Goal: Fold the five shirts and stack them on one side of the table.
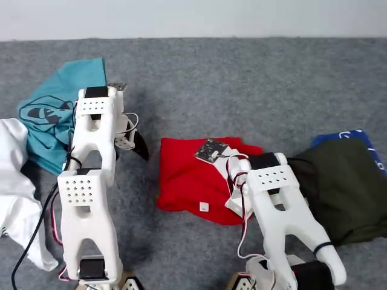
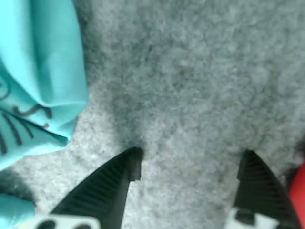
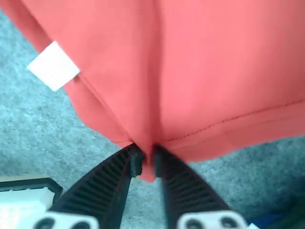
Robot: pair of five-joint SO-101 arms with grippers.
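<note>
A red shirt point(image 1: 190, 175), partly folded with a white tag point(image 3: 53, 66), lies mid-table. My right gripper point(image 3: 147, 158) is shut on a pinched fold at the shirt's near right edge. Left of the red shirt, my left gripper point(image 2: 190, 153) hangs open over bare grey carpet with nothing between its fingers. A crumpled teal shirt point(image 1: 54, 109) with a dark print lies at the back left, close beside that gripper. A white shirt point(image 1: 15, 193) lies at the far left edge. On the right, a dark olive shirt point(image 1: 338, 187) rests on top of a blue shirt point(image 1: 351, 136).
Grey carpet point(image 1: 242, 84) covers the whole table. A pale wall runs along the far edge. Both white arm bases stand at the near edge, with cables trailing beside them.
</note>
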